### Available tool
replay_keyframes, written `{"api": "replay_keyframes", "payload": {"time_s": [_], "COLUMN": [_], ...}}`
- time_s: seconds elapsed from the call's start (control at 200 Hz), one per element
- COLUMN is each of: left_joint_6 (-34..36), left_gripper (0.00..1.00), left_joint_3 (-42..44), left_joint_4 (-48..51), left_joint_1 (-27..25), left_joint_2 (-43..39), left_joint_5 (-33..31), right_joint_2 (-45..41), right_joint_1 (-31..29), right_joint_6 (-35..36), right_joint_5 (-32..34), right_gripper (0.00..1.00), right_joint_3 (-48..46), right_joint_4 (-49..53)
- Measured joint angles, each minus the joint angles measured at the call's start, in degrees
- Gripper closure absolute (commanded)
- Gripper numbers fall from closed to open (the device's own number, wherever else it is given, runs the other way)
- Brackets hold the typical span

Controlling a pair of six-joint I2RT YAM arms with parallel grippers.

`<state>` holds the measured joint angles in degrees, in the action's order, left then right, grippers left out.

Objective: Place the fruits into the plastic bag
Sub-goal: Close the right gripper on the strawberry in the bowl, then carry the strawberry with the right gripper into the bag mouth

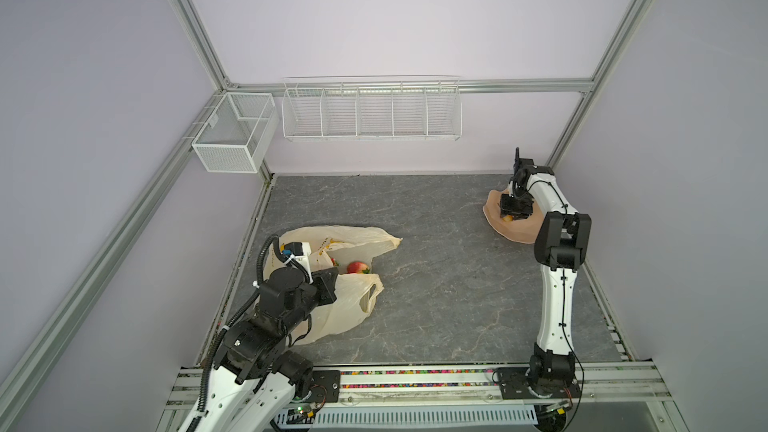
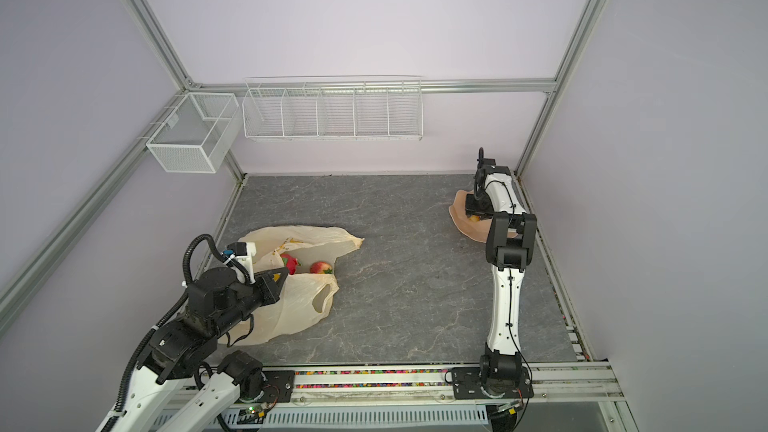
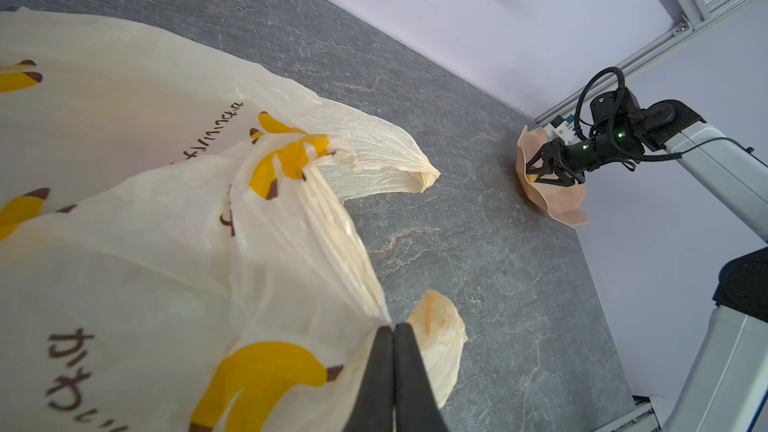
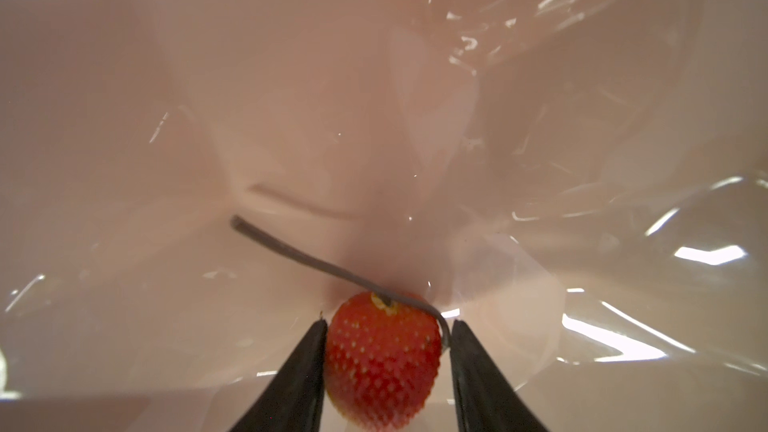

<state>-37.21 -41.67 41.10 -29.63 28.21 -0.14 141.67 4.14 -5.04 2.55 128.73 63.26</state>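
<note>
The plastic bag (image 1: 345,238) (image 2: 307,234) lies at the left with its mouth held up. My left gripper (image 3: 393,326) (image 2: 284,274) is shut on the bag's (image 3: 124,118) thin rim. Inside it lie a red dragon fruit (image 2: 289,263) and a smaller red fruit (image 1: 357,268) (image 2: 321,268) with green leaves. At the back right my right gripper (image 4: 386,322) (image 1: 513,216) (image 3: 536,168) reaches down into the peach bowl (image 1: 494,209) (image 4: 291,118). Its jaws flank a red strawberry (image 4: 382,359): one finger touches it and a narrow gap shows at the other.
A white mesh box (image 1: 232,135) hangs on the left wall and a white wire rack (image 1: 370,112) on the back wall. The grey stone-look table (image 1: 436,276) stretches between bag and bowl. A metal rail (image 1: 415,380) runs along the front edge.
</note>
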Motion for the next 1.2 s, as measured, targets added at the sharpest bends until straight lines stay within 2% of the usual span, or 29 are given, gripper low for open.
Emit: {"api": "replay_keyframes", "payload": {"time_s": [0.19,0.46,0.675,0.865,1.025,1.2], "left_joint_6": [-0.22,-0.20,-0.15,0.07,0.48,0.57], "left_gripper": [1.00,1.00,1.00,1.00,1.00,1.00], "left_joint_3": [0.00,0.00,0.00,0.00,0.00,0.00], "left_joint_4": [0.00,0.00,-0.07,-0.15,-0.50,-1.14], "left_joint_1": [0.00,0.00,0.00,0.00,0.00,0.00], "left_joint_2": [-0.39,-0.70,-0.85,-0.83,-0.81,-0.39], "left_joint_5": [0.00,0.00,0.02,0.26,0.68,1.66], "right_joint_2": [-0.15,-3.13,-13.11,-25.40,-35.58,-41.29], "right_joint_1": [0.11,0.17,0.13,-1.14,-7.78,-22.23], "right_joint_6": [0.15,-0.31,-1.46,-3.37,-6.34,-13.27], "right_joint_5": [-0.55,-1.18,-2.97,-8.04,-15.72,-25.92], "right_gripper": [0.65,0.69,0.73,0.73,0.72,0.72], "right_joint_3": [0.00,-3.69,-11.50,-22.67,-34.25,-44.89], "right_joint_4": [0.13,0.24,-0.74,-3.78,-8.39,-16.96]}}
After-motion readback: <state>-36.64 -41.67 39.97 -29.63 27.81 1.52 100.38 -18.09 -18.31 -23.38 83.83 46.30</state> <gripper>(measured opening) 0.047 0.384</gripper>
